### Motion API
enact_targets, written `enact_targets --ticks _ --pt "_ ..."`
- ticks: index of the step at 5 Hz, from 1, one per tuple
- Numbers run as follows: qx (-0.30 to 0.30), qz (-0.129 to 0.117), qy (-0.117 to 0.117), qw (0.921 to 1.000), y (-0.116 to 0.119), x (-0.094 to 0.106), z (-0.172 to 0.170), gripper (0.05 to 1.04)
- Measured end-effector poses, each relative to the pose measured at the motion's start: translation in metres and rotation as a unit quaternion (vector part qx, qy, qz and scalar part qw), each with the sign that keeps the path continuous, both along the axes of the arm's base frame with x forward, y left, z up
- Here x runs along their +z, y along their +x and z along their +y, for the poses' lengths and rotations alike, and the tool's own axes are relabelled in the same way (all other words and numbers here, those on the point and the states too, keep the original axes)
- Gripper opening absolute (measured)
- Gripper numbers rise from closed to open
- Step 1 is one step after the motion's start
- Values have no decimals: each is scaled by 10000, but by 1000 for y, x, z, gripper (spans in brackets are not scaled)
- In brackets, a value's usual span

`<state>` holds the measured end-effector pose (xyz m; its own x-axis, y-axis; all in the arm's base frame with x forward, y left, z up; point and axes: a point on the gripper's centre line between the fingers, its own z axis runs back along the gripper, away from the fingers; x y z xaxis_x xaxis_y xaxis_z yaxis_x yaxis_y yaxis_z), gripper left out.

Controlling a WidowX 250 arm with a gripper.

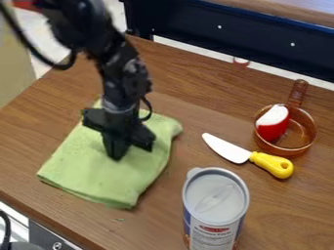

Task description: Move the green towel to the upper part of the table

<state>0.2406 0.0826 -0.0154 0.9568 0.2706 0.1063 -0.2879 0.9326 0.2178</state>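
One folded green towel (98,168) lies near the worktop's (202,105) lower left edge; bare wood is between it and far edge. Over it is the gripper (130,150); its opening and hold I cannot tell.

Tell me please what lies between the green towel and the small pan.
The yellow-handled knife lies there on the table, seen in the camera view.

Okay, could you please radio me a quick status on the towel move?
Gripper low over green towel; contact unclear. Towel flat on table. Knife and pan off right, clear of towel.
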Motion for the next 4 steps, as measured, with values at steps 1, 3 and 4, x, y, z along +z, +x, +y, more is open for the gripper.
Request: enact_targets --ticks 1,3,4 --pt "1116 -180 -211 9934 14 0 15 52" --pt "3565 -482 -1141 9260 41 1 37 52" --pt "4632 -716 -1577 8692 54 1 37 52"
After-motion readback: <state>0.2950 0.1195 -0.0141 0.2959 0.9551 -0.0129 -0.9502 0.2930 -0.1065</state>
